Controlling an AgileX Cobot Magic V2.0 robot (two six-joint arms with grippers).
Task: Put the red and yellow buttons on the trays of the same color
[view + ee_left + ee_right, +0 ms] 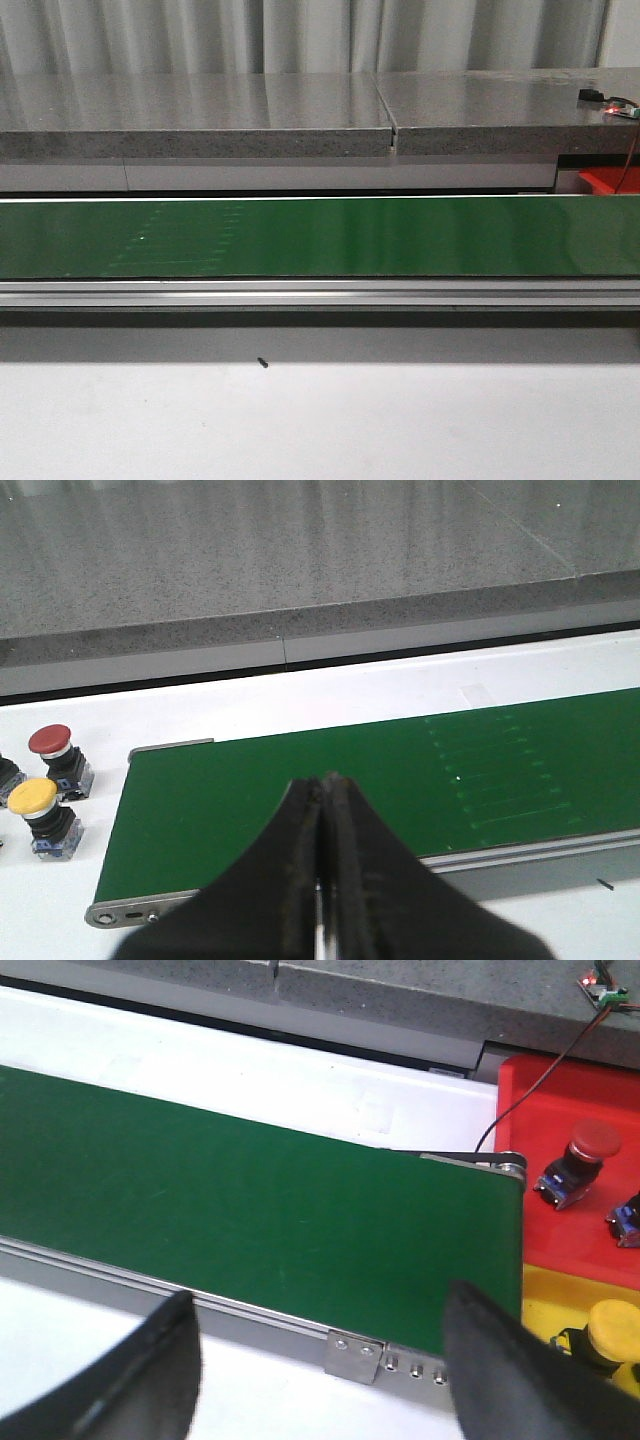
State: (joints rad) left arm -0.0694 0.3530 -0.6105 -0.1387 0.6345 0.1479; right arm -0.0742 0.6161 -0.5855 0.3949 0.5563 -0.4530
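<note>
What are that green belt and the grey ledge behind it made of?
The green conveyor belt looks like smooth rubber or PVC: it has a soft sheen and faint scuff lines. The grey ledge looks like speckled stone or a stone-look composite, polished on top; which one I can't tell.

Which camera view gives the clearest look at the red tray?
The right wrist view shows the red tray best: a broad stretch of it beside the belt's end, with a red button lying in it. The front view catches only a small corner at the far right edge. The left wrist view does not show it.
</note>
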